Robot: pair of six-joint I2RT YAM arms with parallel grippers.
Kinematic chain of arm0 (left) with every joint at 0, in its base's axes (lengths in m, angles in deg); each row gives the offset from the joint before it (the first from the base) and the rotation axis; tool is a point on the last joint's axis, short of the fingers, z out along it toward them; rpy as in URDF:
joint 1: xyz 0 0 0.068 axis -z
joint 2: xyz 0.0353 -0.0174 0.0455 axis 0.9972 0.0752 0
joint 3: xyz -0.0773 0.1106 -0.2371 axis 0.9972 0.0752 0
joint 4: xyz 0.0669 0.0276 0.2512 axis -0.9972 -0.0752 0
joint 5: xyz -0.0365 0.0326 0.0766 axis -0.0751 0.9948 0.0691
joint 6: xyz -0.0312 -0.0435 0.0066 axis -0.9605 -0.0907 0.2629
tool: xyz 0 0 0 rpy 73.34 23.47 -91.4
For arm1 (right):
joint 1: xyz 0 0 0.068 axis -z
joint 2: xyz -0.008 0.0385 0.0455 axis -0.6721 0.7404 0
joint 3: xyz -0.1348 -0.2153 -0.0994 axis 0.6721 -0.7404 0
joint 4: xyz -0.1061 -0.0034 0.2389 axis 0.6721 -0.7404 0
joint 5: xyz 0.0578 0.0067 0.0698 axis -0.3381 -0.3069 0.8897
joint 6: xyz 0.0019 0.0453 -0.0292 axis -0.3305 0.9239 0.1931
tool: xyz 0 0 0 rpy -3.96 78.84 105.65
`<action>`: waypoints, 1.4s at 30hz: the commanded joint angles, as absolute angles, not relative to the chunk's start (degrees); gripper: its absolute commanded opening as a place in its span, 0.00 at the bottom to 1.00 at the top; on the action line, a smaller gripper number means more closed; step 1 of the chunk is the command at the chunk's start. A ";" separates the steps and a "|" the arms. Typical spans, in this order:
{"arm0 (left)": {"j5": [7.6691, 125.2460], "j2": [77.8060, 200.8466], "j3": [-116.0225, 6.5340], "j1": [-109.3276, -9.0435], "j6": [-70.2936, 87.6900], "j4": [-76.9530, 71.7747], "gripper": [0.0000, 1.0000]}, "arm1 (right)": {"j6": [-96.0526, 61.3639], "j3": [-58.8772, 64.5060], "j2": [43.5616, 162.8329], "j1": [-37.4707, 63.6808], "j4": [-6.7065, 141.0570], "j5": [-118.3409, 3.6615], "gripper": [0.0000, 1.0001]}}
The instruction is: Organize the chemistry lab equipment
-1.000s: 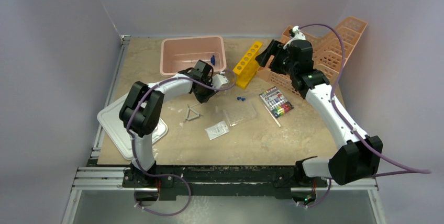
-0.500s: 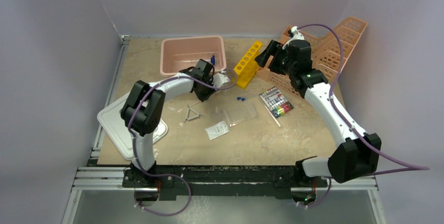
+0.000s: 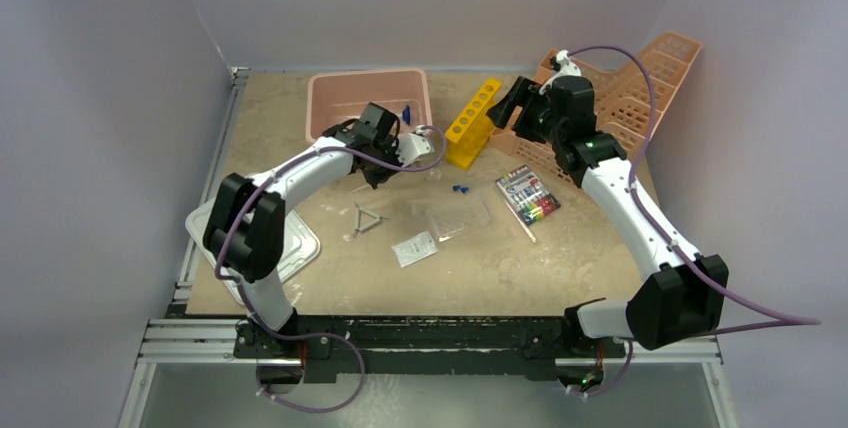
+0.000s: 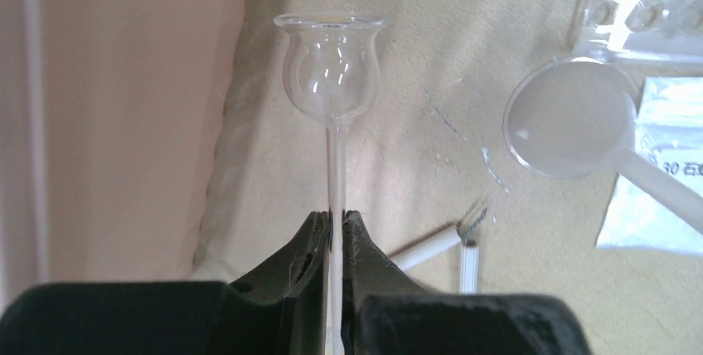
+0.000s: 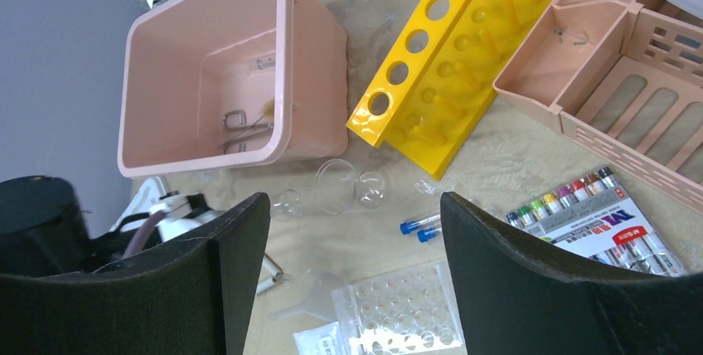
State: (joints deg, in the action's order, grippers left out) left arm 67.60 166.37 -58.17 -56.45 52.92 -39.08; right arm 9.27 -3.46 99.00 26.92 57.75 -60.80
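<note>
Two fingers of the left gripper [image 4: 334, 221] are clamping the thin stem of a glass bulb tube [image 4: 332, 81], its long axis pointing straight out from them. The pink bin [image 3: 366, 75] is lying just far-left of it; the right gripper [image 5: 352, 206], fingers apart, is hovering well away.

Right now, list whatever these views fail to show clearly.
- Glass thistle tube: left wrist view, lower stem hidden between the left gripper's fingers; top view, too clear and small to find.
- Pink bin: right wrist view, its near wall hides part of the floor.
- Well plate: right wrist view, cut by the bottom edge.
- Marker box: print too small to read in either view.
</note>
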 commanded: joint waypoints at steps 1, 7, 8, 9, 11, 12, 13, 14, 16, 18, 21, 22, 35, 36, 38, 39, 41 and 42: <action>65.63 160.28 -60.06 -56.94 56.53 -42.37 0.00 | 9.44 -1.89 97.37 27.12 59.09 -60.84 0.77; 65.34 155.95 -62.15 -56.95 56.51 -43.72 0.00 | 10.00 -2.23 96.96 27.16 58.98 -60.94 0.77; 65.27 155.49 -62.81 -56.97 56.56 -44.07 0.00 | 10.10 -2.24 97.07 27.19 58.98 -60.98 0.77; 65.11 154.97 -63.63 -57.01 56.85 -44.53 0.00 | 10.15 -2.24 97.09 27.17 59.05 -60.94 0.77; 64.84 154.45 -65.27 -57.03 57.48 -45.64 0.00 | 10.31 -2.25 97.08 27.16 59.15 -60.94 0.77; 65.01 154.23 -66.16 -57.04 57.78 -46.12 0.00 | 10.37 -2.24 97.10 27.15 59.20 -61.00 0.77; 65.23 154.11 -67.22 -57.15 58.25 -46.63 0.00 | 10.38 -2.24 97.13 27.14 59.24 -61.02 0.77; 65.50 154.22 -68.36 -57.31 58.73 -47.15 0.00 | 10.38 -2.24 97.07 27.16 59.24 -61.10 0.77; 65.84 154.97 -71.22 -57.86 60.11 -48.33 0.00 | 10.38 -2.16 97.14 27.18 59.25 -61.32 0.77; 65.65 156.47 -74.32 -58.88 61.25 -49.24 0.00 | 10.25 -2.08 97.25 27.20 59.25 -61.53 0.77; 64.77 159.40 -78.87 -60.28 63.21 -49.43 0.00 | 9.97 -1.66 97.49 27.19 59.32 -61.84 0.77; 64.60 160.42 -80.55 -60.53 63.96 -49.54 0.00 | 9.77 -1.49 97.64 27.19 59.25 -62.01 0.77; 63.03 175.53 -91.36 -67.17 70.14 -50.92 0.00 | 8.06 2.37 100.56 27.20 57.66 -63.48 0.77; 62.91 177.10 -92.22 -67.48 70.34 -50.85 0.00 | 7.97 2.94 101.08 27.14 57.40 -63.42 0.77; 61.99 180.27 -94.32 -68.10 71.00 -50.75 0.00 | 7.80 4.81 102.41 27.13 56.13 -63.67 0.77; 61.37 181.89 -95.50 -68.37 71.32 -50.75 0.00 | 7.74 5.96 103.10 27.14 55.25 -63.83 0.77; 60.77 185.14 -97.43 -68.83 72.36 -51.12 0.00 | 7.26 7.64 104.37 27.20 54.12 -63.99 0.78; 60.81 186.71 -98.37 -69.08 72.78 -51.18 0.00 | 7.16 8.31 104.93 27.16 53.73 -64.21 0.78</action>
State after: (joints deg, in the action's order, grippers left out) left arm 63.76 182.96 -92.88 -68.41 69.45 -51.13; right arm 8.75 3.60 103.68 26.92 55.41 -62.61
